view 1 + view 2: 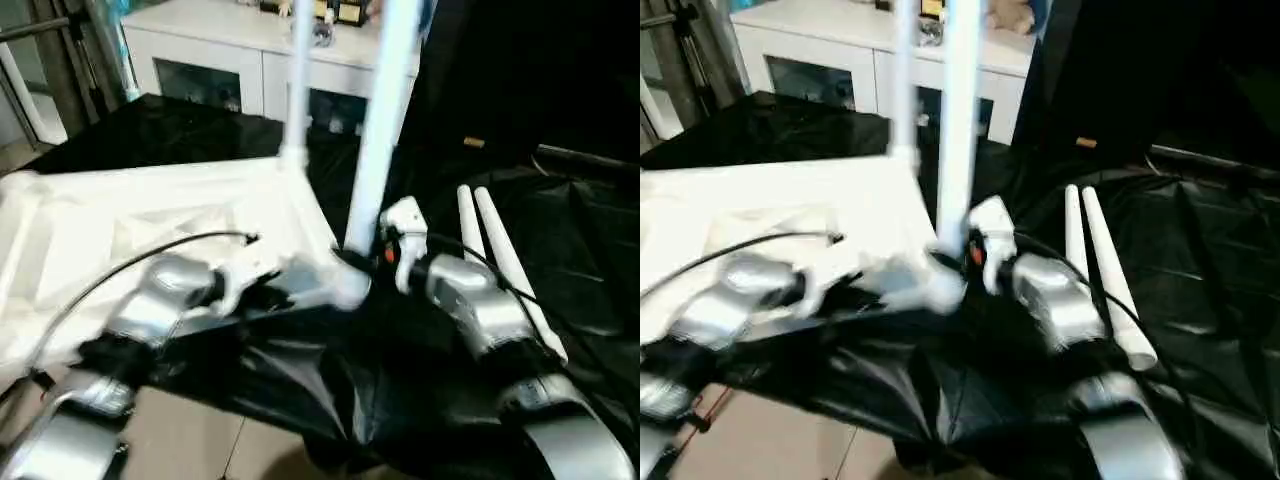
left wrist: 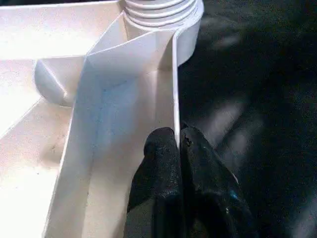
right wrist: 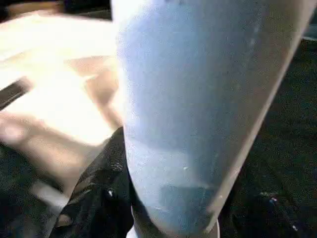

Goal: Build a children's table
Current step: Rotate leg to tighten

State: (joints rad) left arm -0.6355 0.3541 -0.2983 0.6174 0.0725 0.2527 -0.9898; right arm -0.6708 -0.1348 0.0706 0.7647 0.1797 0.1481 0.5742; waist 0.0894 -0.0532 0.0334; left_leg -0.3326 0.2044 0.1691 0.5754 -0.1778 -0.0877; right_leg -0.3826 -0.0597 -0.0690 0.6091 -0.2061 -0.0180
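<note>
The white tabletop (image 1: 120, 220) lies upside down on a black sheet, ribbed underside up. One white leg (image 1: 300, 80) stands upright in its far corner socket. A second leg (image 1: 385, 120) rises from the near right corner socket (image 2: 163, 15). My left gripper (image 2: 178, 136) is shut on the tabletop's thin side rim (image 2: 175, 89) just short of that socket. My right gripper (image 1: 365, 260) is closed around the base of the near upright leg (image 3: 198, 99), one black finger (image 3: 99, 193) pressed against it. Two more legs (image 1: 500, 260) lie side by side on the sheet at the right.
A white glass-door cabinet (image 1: 220, 60) stands behind the work. The black sheet (image 1: 580, 220) covers the surface and hangs over the front edge above a tan floor (image 1: 190, 430). A thin black cable (image 1: 150, 255) arcs over the tabletop to my left arm.
</note>
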